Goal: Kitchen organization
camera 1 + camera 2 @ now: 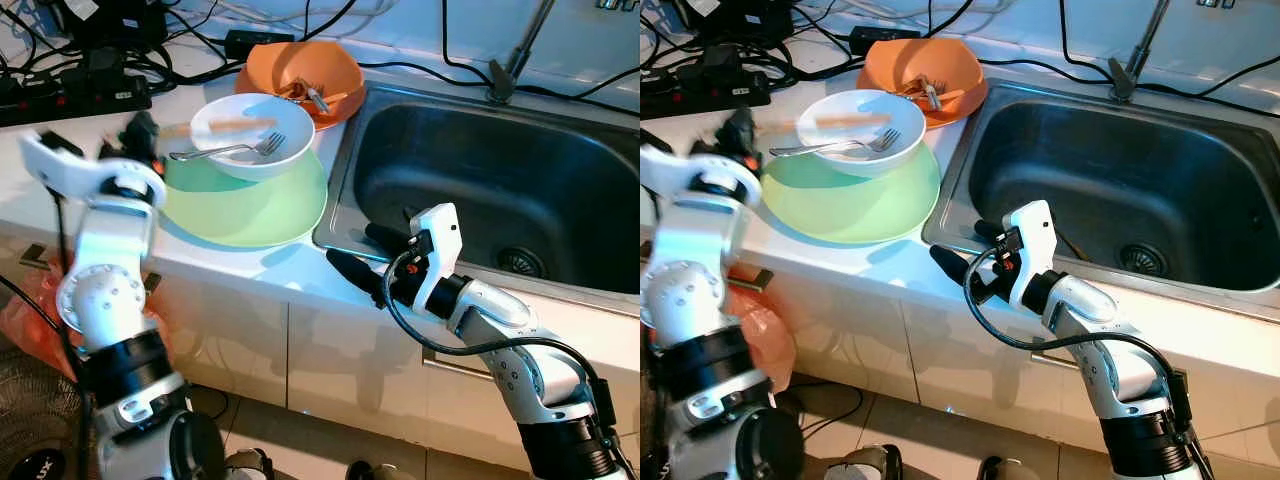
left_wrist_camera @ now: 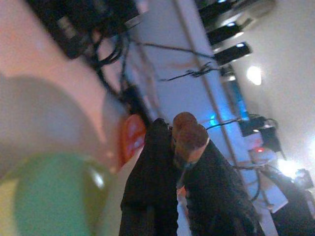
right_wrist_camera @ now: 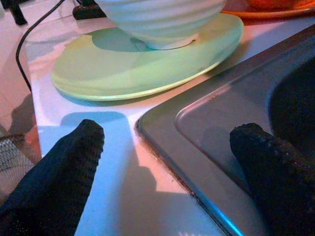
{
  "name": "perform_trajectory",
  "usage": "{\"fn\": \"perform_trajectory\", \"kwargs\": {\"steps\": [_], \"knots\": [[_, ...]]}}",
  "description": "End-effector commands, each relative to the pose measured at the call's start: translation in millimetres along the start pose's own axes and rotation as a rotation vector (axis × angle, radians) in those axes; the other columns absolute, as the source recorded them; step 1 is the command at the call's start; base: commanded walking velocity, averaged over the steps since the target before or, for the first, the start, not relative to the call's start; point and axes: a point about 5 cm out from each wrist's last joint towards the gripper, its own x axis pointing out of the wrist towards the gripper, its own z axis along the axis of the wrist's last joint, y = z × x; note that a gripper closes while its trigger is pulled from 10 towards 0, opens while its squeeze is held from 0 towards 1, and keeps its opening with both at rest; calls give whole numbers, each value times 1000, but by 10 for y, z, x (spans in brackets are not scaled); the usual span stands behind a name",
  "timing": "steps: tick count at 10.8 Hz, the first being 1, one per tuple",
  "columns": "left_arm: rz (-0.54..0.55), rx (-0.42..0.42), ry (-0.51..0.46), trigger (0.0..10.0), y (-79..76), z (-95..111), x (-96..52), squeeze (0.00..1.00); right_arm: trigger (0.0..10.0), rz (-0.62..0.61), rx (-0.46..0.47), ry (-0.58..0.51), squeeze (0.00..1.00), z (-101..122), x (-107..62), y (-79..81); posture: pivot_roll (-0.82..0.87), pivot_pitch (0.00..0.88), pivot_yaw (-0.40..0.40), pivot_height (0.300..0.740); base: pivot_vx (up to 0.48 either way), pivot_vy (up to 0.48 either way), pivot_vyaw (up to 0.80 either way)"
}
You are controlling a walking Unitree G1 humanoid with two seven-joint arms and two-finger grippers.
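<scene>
A white kitchen counter (image 1: 260,265) runs along the wall, with a stainless steel sink (image 1: 500,180) set into its right part. Near the sink's left rim, close to the counter's front edge, lies a round pale green plate (image 1: 250,205). A white ribbed bowl (image 1: 250,135) stands on the plate's back half. A silver metal fork (image 1: 228,151) rests across the bowl, its long axis running left to right, tines pointing right toward the sink and handle end over the bowl's left rim. A pair of light wooden chopsticks, held by the left gripper, reaches over the bowl, also left to right. Behind the bowl, at the sink's back left corner, sits an orange plastic bowl (image 1: 320,65) holding small utensils too tangled to identify. Black power strips and cables (image 1: 75,95) crowd the counter's back left corner.

The right gripper (image 1: 365,255) hovers over the sink's front left corner, its two black fingers (image 3: 64,167) spread apart and empty, one over the white counter, the other over the steel rim. The left gripper (image 2: 179,162) is raised at the counter's left end, beside the green plate; its fingers are pressed together around the wooden chopsticks. No writing is readable.
</scene>
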Motion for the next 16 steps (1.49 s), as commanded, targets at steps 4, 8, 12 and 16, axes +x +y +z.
{"fn": "perform_trajectory", "kwargs": {"steps": [4, 8, 12, 16], "knots": [[-316, -11, 60, 0, -523, 7, 41, 0, 10000, -10, -4, -3, 255, -10, -12, -17, 110, 116, -27, 740, 0, 0, 0], [-387, -103, 191, 0, -520, -247, -3, 0, 10000, -72, 86, -164, 255, 232, 4, -111, 110, 109, -25, 740, 0, 0, 0], [-378, -212, 397, 0, -362, -874, -105, 0, 10000, -133, 273, -363, 63, 478, -1, -218, 100, 106, -22, 740, 0, 0, 0], [-423, -284, 490, 0, -435, -1178, -122, 0, 10000, -110, 491, -509, 0, 657, 75, -154, 89, 114, -7, 740, 0, 0, 0]]}}
